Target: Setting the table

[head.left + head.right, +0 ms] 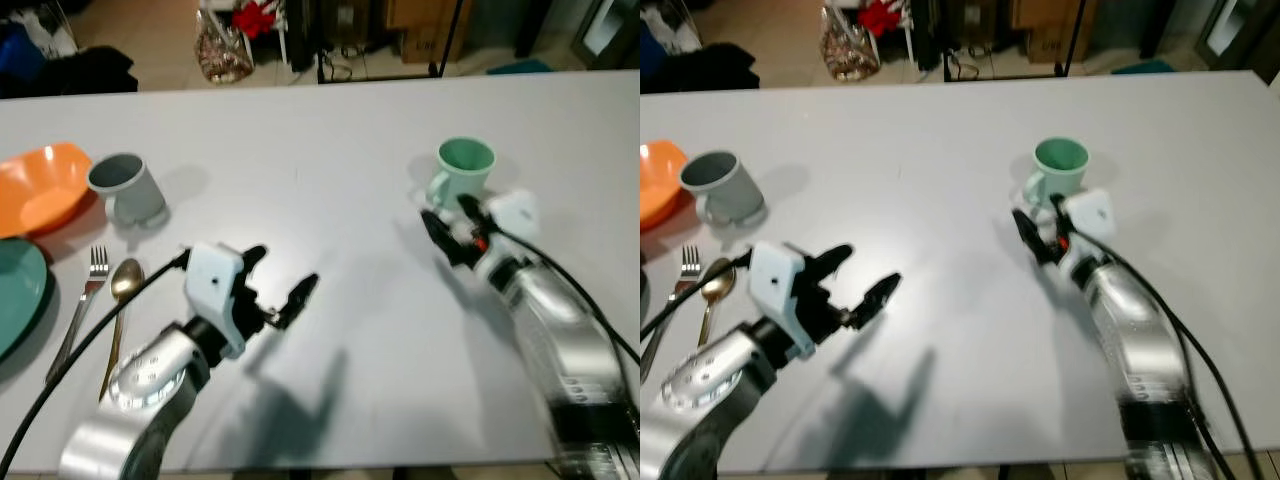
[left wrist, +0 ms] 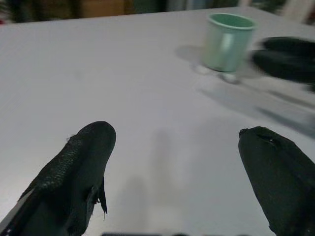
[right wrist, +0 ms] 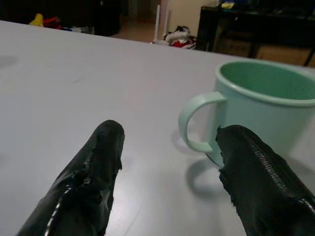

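A mint-green mug (image 1: 464,168) stands upright on the white table (image 1: 330,130), right of centre, its handle turned to the left. My right gripper (image 1: 447,212) is open just in front of that handle (image 3: 197,123), with one fingertip to each side and neither touching it. My left gripper (image 1: 282,270) hovers open over bare table near the front, holding nothing. At the left stand a grey mug (image 1: 125,187), an orange bowl (image 1: 40,188) and a teal plate (image 1: 15,290). A fork (image 1: 85,300) and a gold spoon (image 1: 122,300) lie side by side next to the plate.
The table's far edge runs across the top of the eye views. Beyond it the floor holds bags (image 1: 222,50), dark bundles and furniture legs. Open table surface lies between the two arms and around the green mug.
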Tool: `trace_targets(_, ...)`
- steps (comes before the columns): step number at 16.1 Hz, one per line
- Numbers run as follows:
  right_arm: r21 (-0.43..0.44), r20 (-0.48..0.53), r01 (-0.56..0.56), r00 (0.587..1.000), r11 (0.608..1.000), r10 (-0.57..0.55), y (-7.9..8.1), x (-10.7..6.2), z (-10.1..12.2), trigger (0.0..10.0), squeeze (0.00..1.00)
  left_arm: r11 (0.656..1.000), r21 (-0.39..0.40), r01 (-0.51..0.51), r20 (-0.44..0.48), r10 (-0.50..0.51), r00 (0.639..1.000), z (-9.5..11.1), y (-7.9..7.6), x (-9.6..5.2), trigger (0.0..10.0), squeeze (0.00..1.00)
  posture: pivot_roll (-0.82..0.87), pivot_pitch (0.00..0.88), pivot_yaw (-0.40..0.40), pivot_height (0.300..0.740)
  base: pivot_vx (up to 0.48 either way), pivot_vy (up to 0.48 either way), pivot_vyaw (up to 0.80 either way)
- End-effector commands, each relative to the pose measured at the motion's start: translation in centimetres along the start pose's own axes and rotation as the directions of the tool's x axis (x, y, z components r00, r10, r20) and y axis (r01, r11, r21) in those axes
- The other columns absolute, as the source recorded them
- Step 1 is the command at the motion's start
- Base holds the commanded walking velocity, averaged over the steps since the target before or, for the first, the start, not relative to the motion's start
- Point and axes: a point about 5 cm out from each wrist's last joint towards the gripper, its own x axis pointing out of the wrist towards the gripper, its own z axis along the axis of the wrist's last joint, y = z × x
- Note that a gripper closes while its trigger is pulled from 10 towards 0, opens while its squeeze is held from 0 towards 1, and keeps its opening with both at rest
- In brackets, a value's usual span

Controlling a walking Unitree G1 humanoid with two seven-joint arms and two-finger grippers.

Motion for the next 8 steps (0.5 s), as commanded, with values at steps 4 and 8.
trace_targets(4, 0.055, -0.006, 0.022, 1.000, 0.998, -0.021, 2.7, -2.5, 0.3, 10.0, 1.00, 0.989, 0.057, -0.138, 0.017, 0.137, 0.990, -0.2, 0.1, -0.5, 10.0, 0.00, -0.08, 0.095, 0.120, 0.740, 0.000, 0.000, 0.80)
trace_targets(8, 0.121, -0.053, -0.037, 0.998, 0.992, 0.043, 5.2, -3.2, 0.2, 10.0, 1.00, 0.923, 0.095, -0.372, 0.037, 0.370, 0.928, -0.4, 1.2, -1.4, 10.0, 0.00, -0.07, 0.089, 0.104, 0.740, 0.000, 0.000, 0.80)
